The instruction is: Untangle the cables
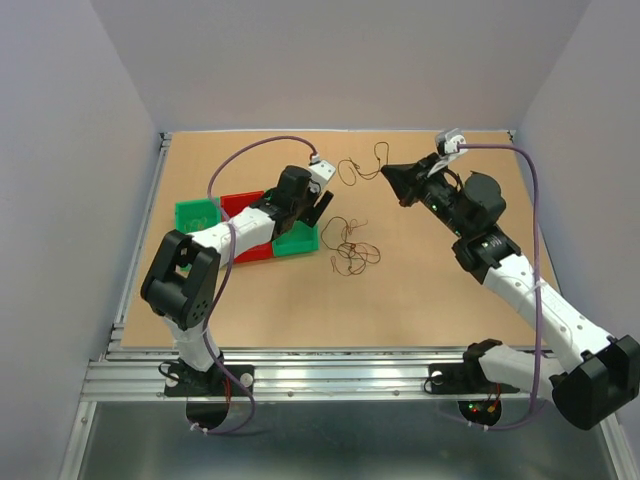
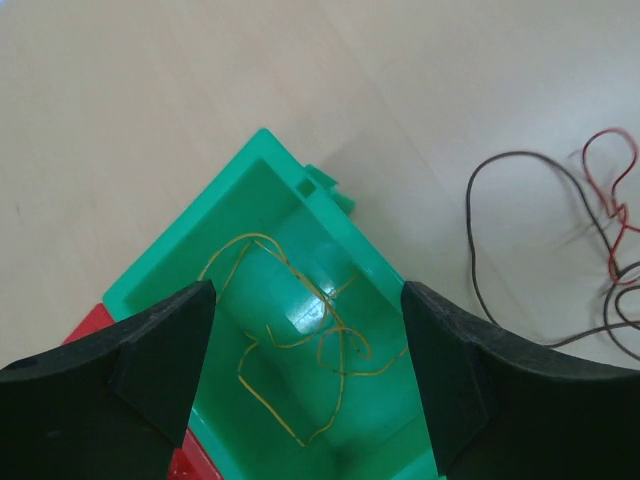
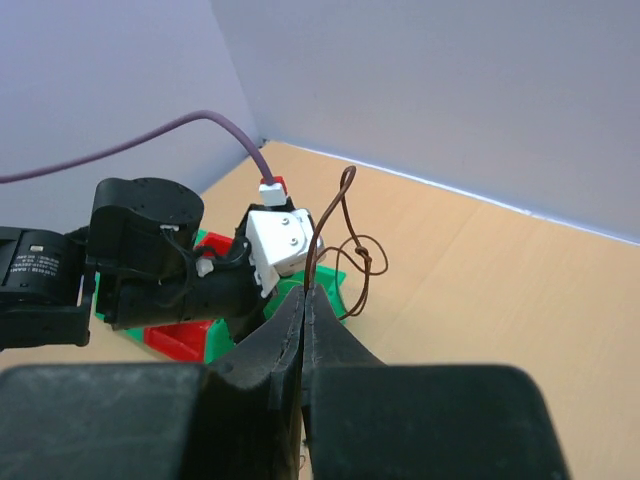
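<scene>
With the orange wire (image 2: 248,238) lying in the green bin (image 2: 250,165) under the wide-open left claw (image 2: 308,330), one's sorted. Right claw (image 3: 305,300) pinches a brown wire (image 3: 316,240). Cable tangle (image 1: 352,255) between the claws isn't separated yet.

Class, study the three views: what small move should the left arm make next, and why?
Probably lift the left gripper clear of the green bin and swing it toward the tangle on the table. Its jaws stand open, an orange wire lies loose in the bin, and the right gripper is shut on a brown wire.
</scene>
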`<state>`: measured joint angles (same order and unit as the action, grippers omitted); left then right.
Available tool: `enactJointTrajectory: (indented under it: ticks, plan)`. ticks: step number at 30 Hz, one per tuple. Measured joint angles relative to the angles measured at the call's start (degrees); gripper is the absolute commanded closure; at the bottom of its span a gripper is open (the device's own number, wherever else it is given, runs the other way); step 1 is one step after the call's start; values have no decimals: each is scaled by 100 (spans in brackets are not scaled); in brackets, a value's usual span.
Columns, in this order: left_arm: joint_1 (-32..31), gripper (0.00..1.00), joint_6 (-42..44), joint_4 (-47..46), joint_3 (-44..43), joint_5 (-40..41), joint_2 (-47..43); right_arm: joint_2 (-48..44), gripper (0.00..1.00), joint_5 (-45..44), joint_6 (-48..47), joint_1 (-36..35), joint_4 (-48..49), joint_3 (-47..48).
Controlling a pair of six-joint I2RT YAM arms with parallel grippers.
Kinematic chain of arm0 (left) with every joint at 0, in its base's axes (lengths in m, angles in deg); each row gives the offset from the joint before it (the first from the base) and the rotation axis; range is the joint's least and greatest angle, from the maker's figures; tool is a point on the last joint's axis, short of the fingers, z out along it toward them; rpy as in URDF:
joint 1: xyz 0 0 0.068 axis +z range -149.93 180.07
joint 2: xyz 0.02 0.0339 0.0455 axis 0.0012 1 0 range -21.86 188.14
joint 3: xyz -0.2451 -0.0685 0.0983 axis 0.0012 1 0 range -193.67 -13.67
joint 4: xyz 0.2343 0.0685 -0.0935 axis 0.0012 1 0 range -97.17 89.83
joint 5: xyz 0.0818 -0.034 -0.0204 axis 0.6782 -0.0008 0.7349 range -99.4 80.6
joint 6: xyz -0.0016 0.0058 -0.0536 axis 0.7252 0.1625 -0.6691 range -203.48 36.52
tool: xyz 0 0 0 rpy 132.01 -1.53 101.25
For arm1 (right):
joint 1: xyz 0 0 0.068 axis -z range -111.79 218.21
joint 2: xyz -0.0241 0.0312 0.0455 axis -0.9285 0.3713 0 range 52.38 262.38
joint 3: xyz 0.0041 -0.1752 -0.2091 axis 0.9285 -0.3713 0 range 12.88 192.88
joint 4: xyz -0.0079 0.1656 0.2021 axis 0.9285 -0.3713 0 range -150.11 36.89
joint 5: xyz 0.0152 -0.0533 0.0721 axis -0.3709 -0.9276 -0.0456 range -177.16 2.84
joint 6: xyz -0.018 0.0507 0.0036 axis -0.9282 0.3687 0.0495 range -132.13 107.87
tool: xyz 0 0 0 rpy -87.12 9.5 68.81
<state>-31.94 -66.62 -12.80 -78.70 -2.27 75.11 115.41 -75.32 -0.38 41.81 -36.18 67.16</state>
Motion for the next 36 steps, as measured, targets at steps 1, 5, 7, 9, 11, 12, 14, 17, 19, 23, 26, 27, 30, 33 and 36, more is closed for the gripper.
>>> enactJointTrajectory:
  ticks: [1,5,7,9,11,12,14,17,19,23,26,27,30,33,36]
  plan:
    - [0,13,-37,76,-92,44,216,-50,99,-103,0,0,-2,-63]
    - [-2,13,-20,190,-348,175,439,-260,99,-393,-24,0,-42,-227]
    - [-17,13,-17,271,-350,245,439,-328,99,-472,-39,0,-46,-269]
    - [-17,13,-20,343,-350,278,439,-343,100,-525,-44,0,-37,-271]
    - [-11,13,-17,459,-350,293,431,-343,99,-551,-57,0,-48,-271]
    - [-11,13,-17,518,-348,275,409,-343,99,-568,-63,0,-50,-271]
    - [-2,13,-17,612,-330,227,334,-343,99,-586,-74,0,-46,-271]
    - [26,13,-13,717,-157,-24,-81,-343,100,-595,-101,0,-48,-273]
    - [39,13,-9,726,-17,-197,-411,-343,99,-595,-103,0,-48,-273]
    - [63,13,26,715,63,-378,-1049,-343,99,-592,-105,0,-48,-273]
    - [79,15,74,743,46,-297,-1154,-343,100,-592,-105,0,-48,-273]
    - [92,15,85,804,26,-240,-1082,-343,99,-592,-105,0,-48,-273]
    - [101,16,101,1027,-70,-122,-739,-343,100,-592,-105,0,-48,-278]
    - [101,16,125,1314,-74,-13,-431,-387,99,-592,-111,0,-55,-369]
    - [166,16,160,1510,-72,63,-385,-431,100,-605,-131,0,-83,-422]
